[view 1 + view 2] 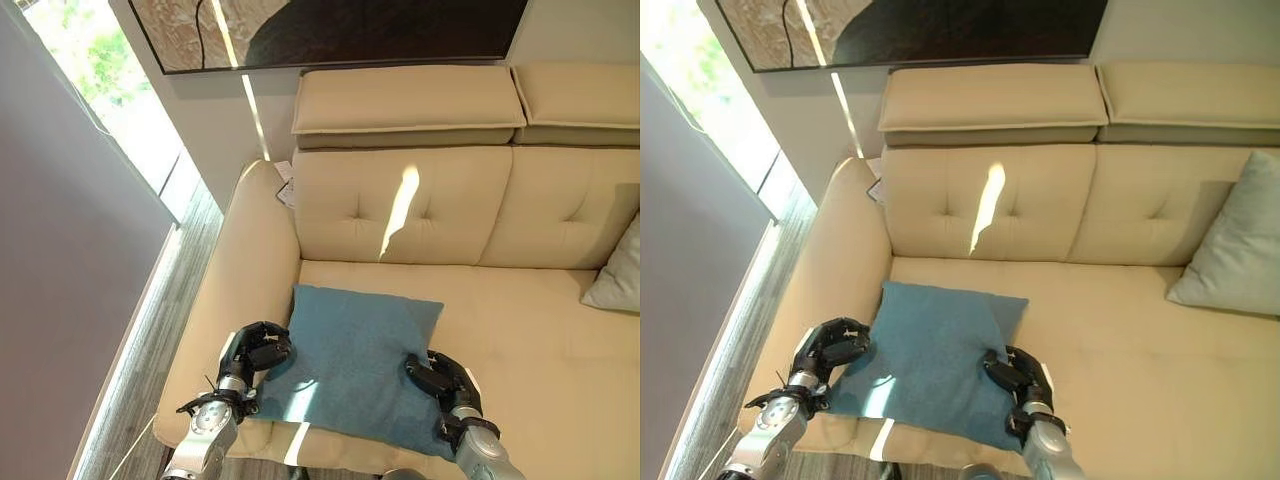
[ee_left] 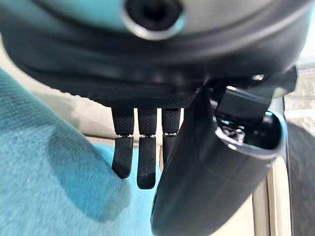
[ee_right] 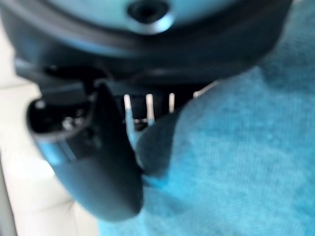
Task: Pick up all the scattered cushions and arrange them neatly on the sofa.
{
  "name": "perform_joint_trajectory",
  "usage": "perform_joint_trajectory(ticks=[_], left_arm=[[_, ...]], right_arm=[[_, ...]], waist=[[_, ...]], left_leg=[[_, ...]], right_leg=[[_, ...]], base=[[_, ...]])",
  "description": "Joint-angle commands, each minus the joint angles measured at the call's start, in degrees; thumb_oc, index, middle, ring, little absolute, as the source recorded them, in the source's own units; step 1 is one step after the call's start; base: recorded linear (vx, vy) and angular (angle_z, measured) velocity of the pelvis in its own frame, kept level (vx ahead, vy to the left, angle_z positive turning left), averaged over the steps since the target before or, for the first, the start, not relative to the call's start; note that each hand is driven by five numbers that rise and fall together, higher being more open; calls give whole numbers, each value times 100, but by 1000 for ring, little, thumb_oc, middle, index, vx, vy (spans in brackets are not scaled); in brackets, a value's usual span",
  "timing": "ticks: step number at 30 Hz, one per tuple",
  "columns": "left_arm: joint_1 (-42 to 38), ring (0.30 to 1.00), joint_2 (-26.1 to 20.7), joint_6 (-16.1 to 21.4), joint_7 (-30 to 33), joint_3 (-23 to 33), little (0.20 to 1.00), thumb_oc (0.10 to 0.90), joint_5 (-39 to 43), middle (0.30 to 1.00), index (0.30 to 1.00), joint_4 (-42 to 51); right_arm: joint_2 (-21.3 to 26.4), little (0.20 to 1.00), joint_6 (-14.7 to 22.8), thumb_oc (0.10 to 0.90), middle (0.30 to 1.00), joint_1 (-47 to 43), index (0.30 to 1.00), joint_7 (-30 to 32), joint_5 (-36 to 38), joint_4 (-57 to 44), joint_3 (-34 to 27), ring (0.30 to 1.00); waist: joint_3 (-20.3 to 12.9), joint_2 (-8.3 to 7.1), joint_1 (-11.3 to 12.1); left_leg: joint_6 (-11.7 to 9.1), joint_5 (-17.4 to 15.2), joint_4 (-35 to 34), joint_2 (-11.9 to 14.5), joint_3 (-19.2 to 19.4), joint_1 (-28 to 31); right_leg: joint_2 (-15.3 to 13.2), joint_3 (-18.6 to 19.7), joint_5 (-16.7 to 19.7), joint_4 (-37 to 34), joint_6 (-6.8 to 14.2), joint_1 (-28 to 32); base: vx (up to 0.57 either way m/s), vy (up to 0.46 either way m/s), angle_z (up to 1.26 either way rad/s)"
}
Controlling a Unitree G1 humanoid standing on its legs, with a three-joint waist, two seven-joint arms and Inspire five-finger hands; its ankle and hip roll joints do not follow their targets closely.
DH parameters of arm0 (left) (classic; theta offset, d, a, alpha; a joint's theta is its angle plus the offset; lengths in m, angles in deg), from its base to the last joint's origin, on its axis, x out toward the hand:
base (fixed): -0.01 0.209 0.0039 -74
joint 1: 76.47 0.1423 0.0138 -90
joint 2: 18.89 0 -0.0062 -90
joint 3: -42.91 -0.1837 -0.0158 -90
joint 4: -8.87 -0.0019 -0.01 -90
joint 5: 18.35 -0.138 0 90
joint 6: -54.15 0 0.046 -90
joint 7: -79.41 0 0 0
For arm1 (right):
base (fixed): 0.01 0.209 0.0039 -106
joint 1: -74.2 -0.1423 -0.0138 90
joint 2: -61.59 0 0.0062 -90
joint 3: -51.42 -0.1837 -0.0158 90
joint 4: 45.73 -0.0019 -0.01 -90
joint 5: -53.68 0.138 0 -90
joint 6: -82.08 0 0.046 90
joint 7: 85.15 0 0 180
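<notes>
Left eye view | blue cushion (image 1: 355,355) at sofa (image 1: 540,330) front edge | left hand (image 1: 258,352), right hand (image 1: 438,378) curled on its side edges | soft, light; grip edges.

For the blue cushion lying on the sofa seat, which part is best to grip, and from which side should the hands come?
Probably the two side edges, one hand on each. The blue cushion lies flat on the sofa seat, wide and soft, so one grip would let it sag. The left hand sits at its left edge. The right hand pinches the right edge, thumb above and fingers tucked under.
</notes>
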Motion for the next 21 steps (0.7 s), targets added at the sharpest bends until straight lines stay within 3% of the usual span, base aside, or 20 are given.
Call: perform_joint_trajectory(ticks=[1,11,21], left_arm=[[-106,900,-235,320,-44,171,900,800,-866,900,900,225],[-50,900,-310,169,685,697,900,800,-1917,900,900,-318],[-71,900,-174,7,671,683,900,800,-1922,900,900,-850]], right_arm=[[-169,300,662,400,300,-191,300,-371,14,-843,-128,300],[-138,300,708,400,300,-100,300,-233,49,-829,-245,300],[-127,300,611,400,300,-69,300,-192,45,-828,-280,300]], waist=[[-877,-197,-26],[-921,-261,22],[-919,-278,-13]], left_leg=[[-247,-617,23,151,211,271],[-277,-599,23,174,214,347],[-266,-641,23,136,225,371]], right_leg=[[-79,204,-406,27,407,-124],[-62,159,-428,27,384,-37],[-91,140,-407,27,402,-12]], base=[[-1,-22,-4],[0,-3,0],[0,0,0]])
